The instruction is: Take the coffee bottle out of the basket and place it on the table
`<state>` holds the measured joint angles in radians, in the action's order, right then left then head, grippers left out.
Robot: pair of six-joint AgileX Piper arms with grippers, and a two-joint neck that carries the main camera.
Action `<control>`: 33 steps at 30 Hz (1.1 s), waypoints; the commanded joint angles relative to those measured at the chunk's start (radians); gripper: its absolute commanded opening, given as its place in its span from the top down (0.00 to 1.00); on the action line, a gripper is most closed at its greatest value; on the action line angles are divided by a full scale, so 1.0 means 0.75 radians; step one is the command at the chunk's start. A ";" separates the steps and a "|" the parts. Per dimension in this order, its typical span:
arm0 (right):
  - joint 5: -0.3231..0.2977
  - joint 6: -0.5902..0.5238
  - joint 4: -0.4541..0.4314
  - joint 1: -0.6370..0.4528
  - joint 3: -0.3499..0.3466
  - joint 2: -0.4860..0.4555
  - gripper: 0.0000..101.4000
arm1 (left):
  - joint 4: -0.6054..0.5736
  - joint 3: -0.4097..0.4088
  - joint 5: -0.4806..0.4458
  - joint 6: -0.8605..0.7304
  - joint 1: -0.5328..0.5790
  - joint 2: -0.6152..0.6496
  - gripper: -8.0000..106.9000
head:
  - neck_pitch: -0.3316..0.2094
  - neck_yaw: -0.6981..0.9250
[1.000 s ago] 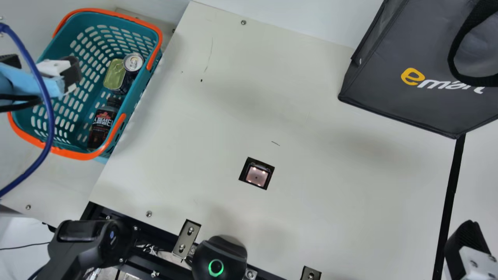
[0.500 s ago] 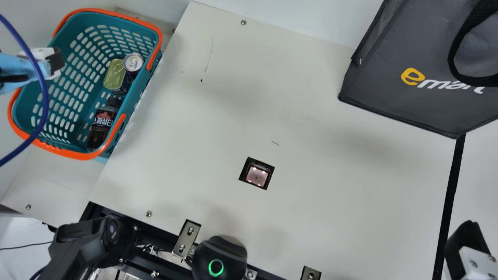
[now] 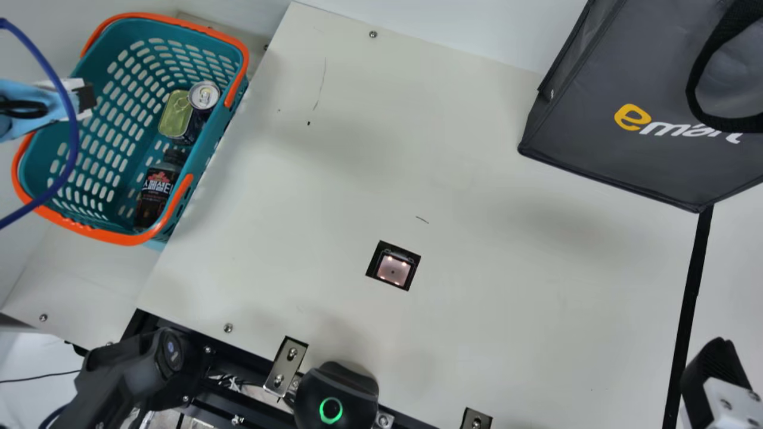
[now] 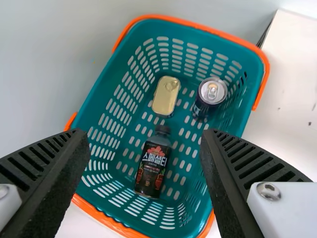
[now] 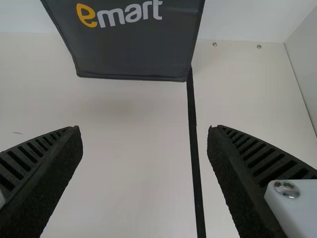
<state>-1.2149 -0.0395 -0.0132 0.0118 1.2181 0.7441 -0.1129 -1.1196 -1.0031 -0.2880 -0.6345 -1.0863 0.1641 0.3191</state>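
Clearly, the coffee bottle (image 4: 154, 168) lay below and rightward of the empty, widely spread left gripper (image 4: 144, 133), cap toward the can (image 4: 211, 94).

- Left gripper (image 3: 87, 97) at the main view's upper left, fingers spread apart.
- Right gripper (image 3: 712, 375) at its lower right, fingers wide apart.

A pale wall (image 3: 477, 24) is standing behind the cream worktop (image 3: 506, 298).
A black strip (image 3: 689, 298) is crossing its surface; round screws (image 3: 373, 34) are dotting it.
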 commanded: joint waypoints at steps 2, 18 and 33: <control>0.000 0.000 0.000 0.000 0.000 0.000 0.10 | -0.010 0.013 0.027 -0.029 -0.012 -0.036 0.15 | -0.035 0.003; 0.000 0.000 0.000 0.000 0.000 0.000 0.10 | -0.069 0.064 0.142 -0.210 -0.079 -0.219 0.15 | -0.035 0.003; 0.000 0.000 0.000 0.000 0.000 0.000 0.10 | -0.089 0.108 0.236 -0.285 -0.083 -0.363 0.15 | -0.035 0.003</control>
<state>-1.2151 -0.0395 -0.0132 0.0118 1.2181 0.7441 -0.1799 -1.0397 -0.8281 -0.5014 -0.6982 -1.3539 0.1641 0.3191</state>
